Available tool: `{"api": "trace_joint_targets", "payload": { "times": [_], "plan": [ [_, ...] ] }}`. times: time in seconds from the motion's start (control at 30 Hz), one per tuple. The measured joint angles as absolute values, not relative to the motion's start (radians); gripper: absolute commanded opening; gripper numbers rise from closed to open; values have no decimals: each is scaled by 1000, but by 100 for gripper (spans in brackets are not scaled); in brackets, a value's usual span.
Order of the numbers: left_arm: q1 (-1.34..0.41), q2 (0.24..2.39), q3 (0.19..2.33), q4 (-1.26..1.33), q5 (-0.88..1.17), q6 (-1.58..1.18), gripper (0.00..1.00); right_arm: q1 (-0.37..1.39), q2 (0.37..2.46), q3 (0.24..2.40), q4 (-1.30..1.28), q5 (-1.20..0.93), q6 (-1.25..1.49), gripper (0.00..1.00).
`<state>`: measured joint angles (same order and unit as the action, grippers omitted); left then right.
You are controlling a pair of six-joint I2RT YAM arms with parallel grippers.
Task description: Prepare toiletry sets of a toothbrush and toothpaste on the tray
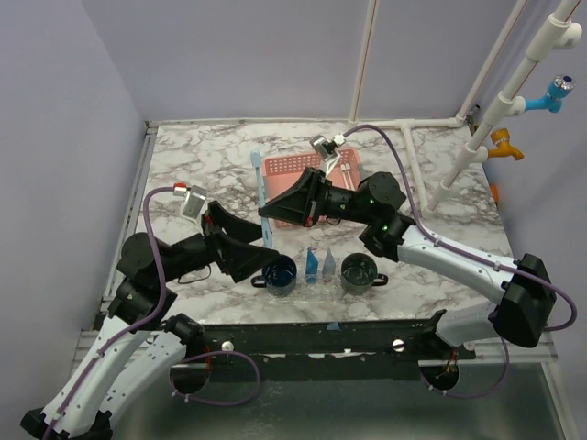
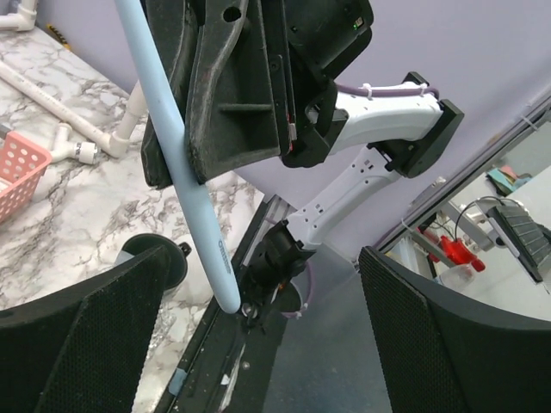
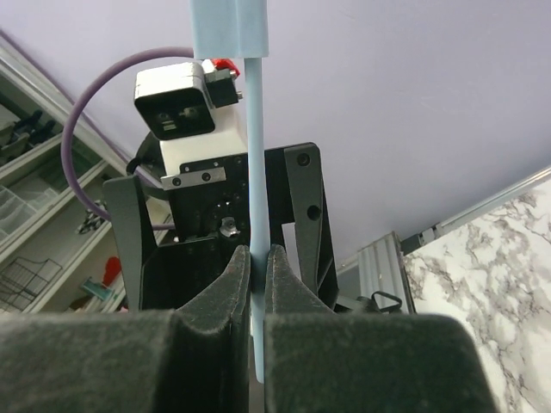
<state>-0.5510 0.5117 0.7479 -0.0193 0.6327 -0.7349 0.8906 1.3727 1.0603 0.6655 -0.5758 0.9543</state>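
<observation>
Aloft, right gripper [image 3: 256,258] pinching the light-blue toothbrush [image 3: 255,155], left gripper [image 2: 263,331] spread wide facing it, near the navy mug [image 1: 280,273].

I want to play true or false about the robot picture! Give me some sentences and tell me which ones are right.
1. The right gripper is pinching the light-blue toothbrush. True.
2. The left gripper is squeezed shut. False: its jaws stand wide open with nothing held between them.
3. Small blue tubes stand between the navy mug and the dark green mug. True.
4. The light-blue toothbrush is standing inside the navy mug. False: it is clamped in the right gripper, outside the mug.
5. The pink basket sits farther from the arm bases than the mugs do. True.
</observation>
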Motion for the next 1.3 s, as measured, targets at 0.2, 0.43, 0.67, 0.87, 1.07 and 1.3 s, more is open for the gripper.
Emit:
{"api": "trace_joint_targets", "payload": {
  "times": [0.2,0.43,0.67,0.87,1.07,1.3],
  "plan": [
    [-551,512,748,23,656,-766,62,911,1378,1060,700,-575,968,0],
    [-551,511,748,36,680,-785,36,924,1378,1061,723,-574,972,0],
    [-550,498,745,25,681,-789,5,946,1378,1065,745,-574,976,0],
    [-549,498,745,16,677,-804,0,954,1371,1068,746,-574,951,6],
    [-549,496,745,-4,671,-794,0,956,1357,1068,694,-559,924,35],
    [-550,469,771,-132,630,-709,0,956,1334,1075,551,-522,861,51]
  ]
}}
